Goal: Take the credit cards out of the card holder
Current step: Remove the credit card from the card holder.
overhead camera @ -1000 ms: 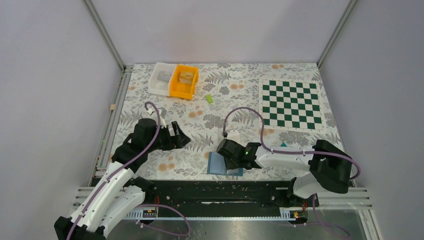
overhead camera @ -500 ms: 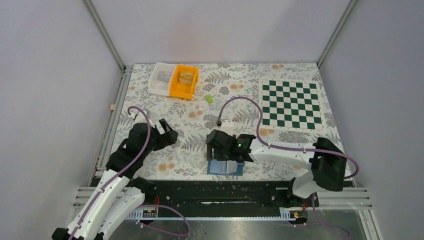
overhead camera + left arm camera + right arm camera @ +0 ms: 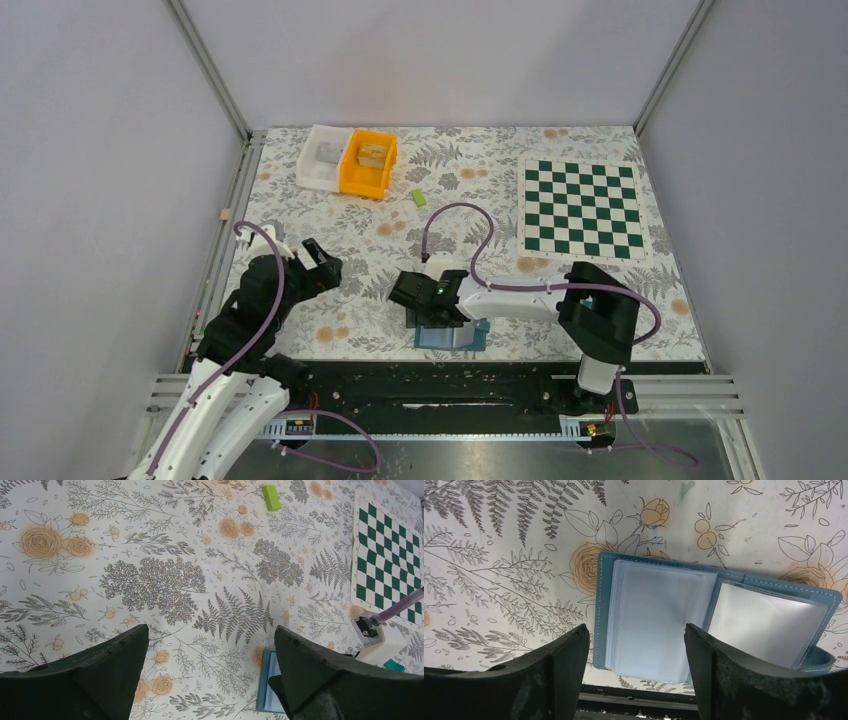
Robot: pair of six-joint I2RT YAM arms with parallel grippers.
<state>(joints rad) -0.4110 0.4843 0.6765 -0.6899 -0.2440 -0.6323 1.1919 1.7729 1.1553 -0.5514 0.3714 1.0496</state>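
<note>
The blue card holder (image 3: pixel 600 615) lies open near the table's front edge, and its clear sleeves (image 3: pixel 659 620) show no card inside. My right gripper (image 3: pixel 634 630) hovers open just above its left half, holding nothing. From above, that gripper (image 3: pixel 415 295) covers part of the card holder (image 3: pixel 452 338). My left gripper (image 3: pixel 325 262) is open over bare tablecloth, well left of the holder. In the left wrist view the left gripper (image 3: pixel 211 628) stands wide, with the card holder (image 3: pixel 266 685) beside its right finger. A teal-green credit card (image 3: pixel 395 665) peeks out beyond the right arm.
A small lime-green block (image 3: pixel 418 197) lies mid-table. A white bin (image 3: pixel 322 158) and an orange bin (image 3: pixel 368 163) stand at the back left. The green chessboard (image 3: pixel 582 208) fills the back right. The black front rail (image 3: pixel 450 375) runs just in front of the holder.
My right gripper has opened and slid left over the card holder. The left arm has pulled back to the left, its jaws a little wider.
</note>
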